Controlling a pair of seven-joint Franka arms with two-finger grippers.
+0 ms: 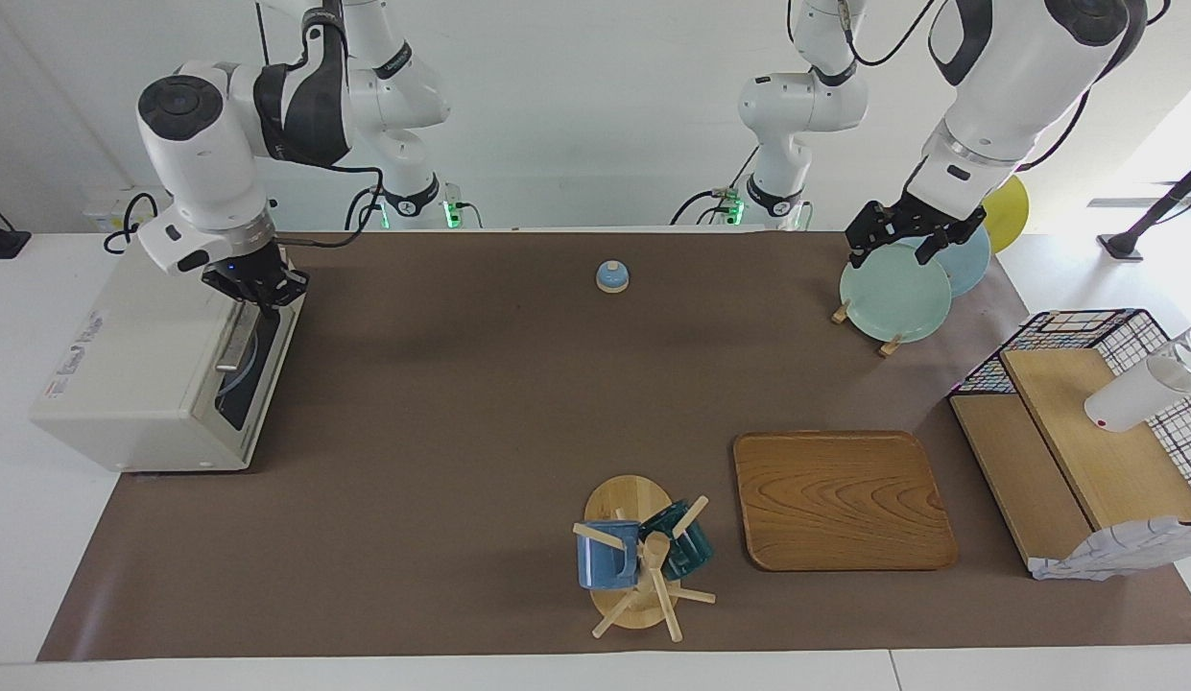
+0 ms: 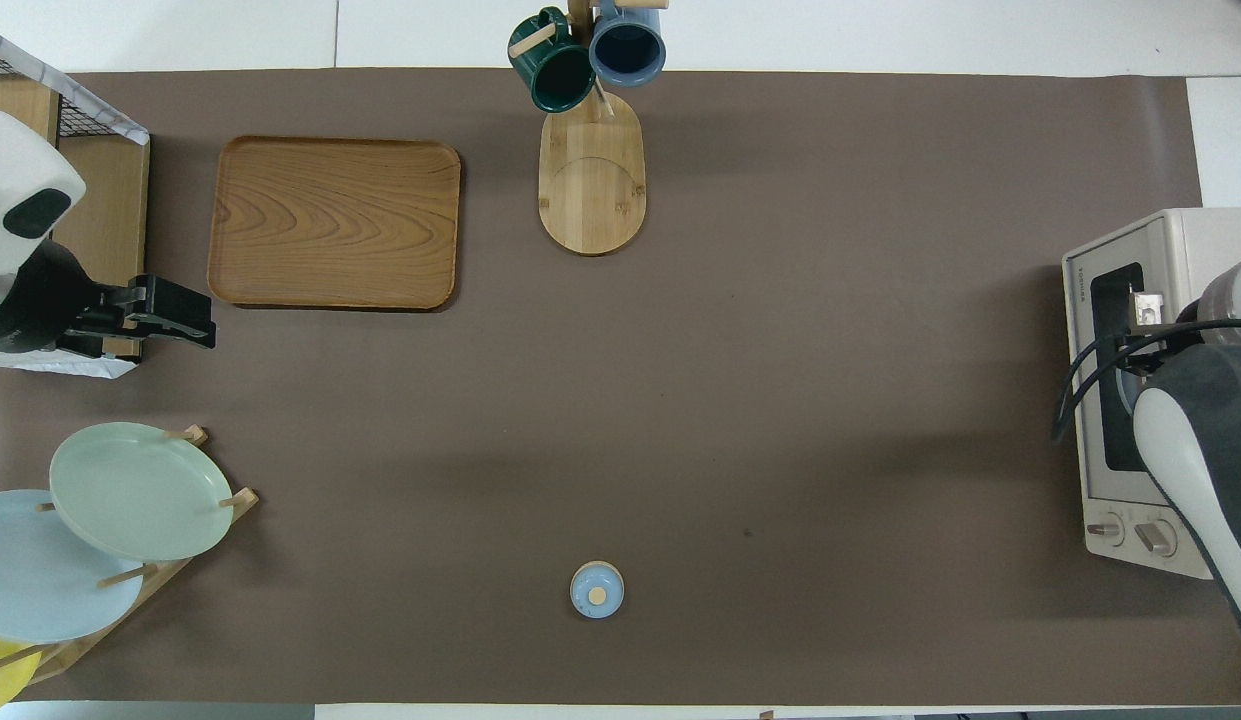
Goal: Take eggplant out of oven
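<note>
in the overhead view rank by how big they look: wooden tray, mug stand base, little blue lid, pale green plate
1. wooden tray, clearly largest.
2. pale green plate.
3. mug stand base. It looks close to the plate, which sits tilted on a rack, so this order is unsure.
4. little blue lid, clearly smallest.

Wooden tray is being kept well apart from the right claw. Mug tree with two mugs is being stood beside it. Plate rack is being kept near the left claw. Small blue lid is being left between the claws.
</note>
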